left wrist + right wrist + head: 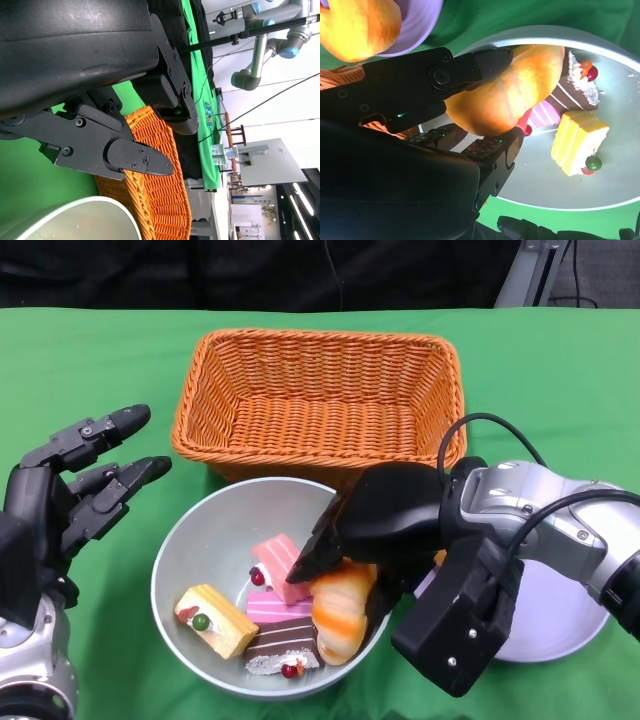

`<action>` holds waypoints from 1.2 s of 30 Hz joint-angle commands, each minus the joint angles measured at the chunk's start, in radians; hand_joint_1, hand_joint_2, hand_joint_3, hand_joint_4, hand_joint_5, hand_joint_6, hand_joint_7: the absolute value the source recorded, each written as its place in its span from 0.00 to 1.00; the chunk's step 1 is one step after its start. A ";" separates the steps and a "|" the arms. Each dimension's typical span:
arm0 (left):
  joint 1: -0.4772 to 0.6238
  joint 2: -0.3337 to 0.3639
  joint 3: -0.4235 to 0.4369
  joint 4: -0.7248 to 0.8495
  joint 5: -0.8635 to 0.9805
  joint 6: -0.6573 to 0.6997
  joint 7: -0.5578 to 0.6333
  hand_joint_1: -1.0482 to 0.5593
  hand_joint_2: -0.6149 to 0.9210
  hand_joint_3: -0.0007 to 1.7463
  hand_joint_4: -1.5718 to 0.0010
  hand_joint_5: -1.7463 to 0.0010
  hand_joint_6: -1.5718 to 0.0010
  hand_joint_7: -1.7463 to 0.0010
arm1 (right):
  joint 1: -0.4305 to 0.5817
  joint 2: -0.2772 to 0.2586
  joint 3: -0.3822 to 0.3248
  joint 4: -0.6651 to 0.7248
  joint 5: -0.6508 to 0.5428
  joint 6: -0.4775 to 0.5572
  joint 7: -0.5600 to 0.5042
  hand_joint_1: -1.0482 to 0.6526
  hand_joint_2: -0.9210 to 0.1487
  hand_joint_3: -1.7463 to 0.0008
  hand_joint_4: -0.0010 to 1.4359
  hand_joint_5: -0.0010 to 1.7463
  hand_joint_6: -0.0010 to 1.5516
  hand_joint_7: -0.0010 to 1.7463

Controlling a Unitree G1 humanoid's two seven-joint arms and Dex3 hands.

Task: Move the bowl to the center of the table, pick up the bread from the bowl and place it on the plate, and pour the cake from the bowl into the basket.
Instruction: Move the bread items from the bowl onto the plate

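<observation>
Two steps remain, I judge: the bowl (pixel 190 570) sits mid-table before the basket (pixel 318 400), plate (pixel 560 625) just right, so transfers are short. My right hand (pixel 365 530) grasps the bread (pixel 340 612) inside the bowl beside the cakes (pixel 255 615); left hand (pixel 75 490) is released, fingers apart, holding nothing.

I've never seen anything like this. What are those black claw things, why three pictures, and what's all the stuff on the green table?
The black claws are a humanoid robot's two hands. One picture looks down from its head; the other two come from cameras at each wrist, so they look tilted. On the green table stand an orange wicker basket, a grey bowl and a lilac plate partly hidden by the right arm. The bowl holds toy cake slices and a bread roll. The right hand grips that bread roll. The left hand hovers open beside the bowl, holding nothing.
</observation>
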 commanded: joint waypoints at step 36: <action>0.007 -0.027 0.010 -0.020 -0.024 -0.033 0.012 0.44 1.00 0.10 0.31 1.00 0.41 1.00 | -0.120 0.095 0.088 0.335 -0.069 -0.136 -0.289 0.41 0.00 0.99 0.70 0.05 0.59 0.03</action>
